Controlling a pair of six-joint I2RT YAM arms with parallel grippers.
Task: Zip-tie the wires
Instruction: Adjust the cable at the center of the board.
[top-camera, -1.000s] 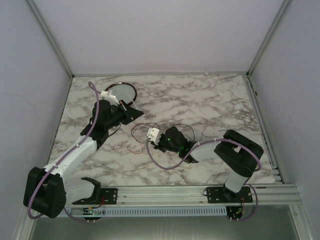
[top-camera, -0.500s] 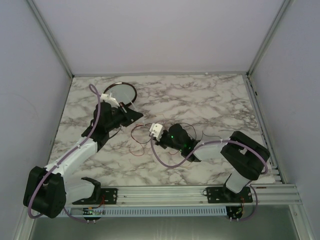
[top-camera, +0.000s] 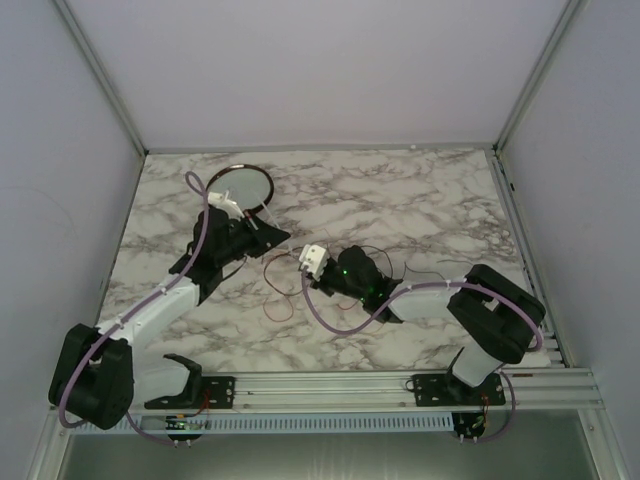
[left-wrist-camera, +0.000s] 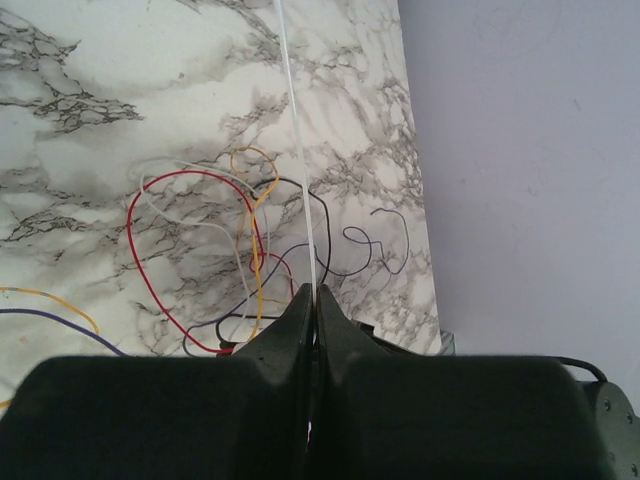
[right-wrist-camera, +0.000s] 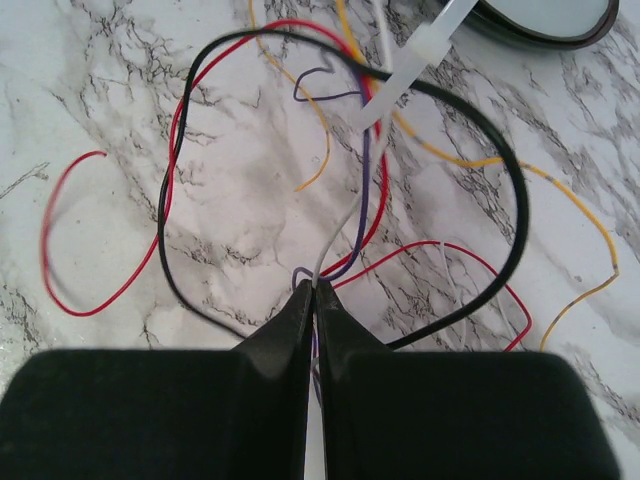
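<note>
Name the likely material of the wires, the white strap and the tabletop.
The wires: likely smooth coloured plastic insulation, cores hidden; thin springy loops in red, black, yellow and purple. The white strap: probably nylon; a flat, slightly translucent, semi-matte band. The tabletop: marble-patterned, grey veins on white, low sheen; whether it is stone or printed laminate cannot be told.

The left arm (top-camera: 160, 300) is stretched forward and rightward from its base, while the right arm (top-camera: 430, 295) is folded low and reached to the left, so that the two wrists are set near each other. The left gripper (left-wrist-camera: 312, 298) is seen clamped tight on a white zip tie (left-wrist-camera: 300, 150). The right gripper (right-wrist-camera: 313, 288) is pinched closed on strands of the wires (right-wrist-camera: 360, 215).
</note>
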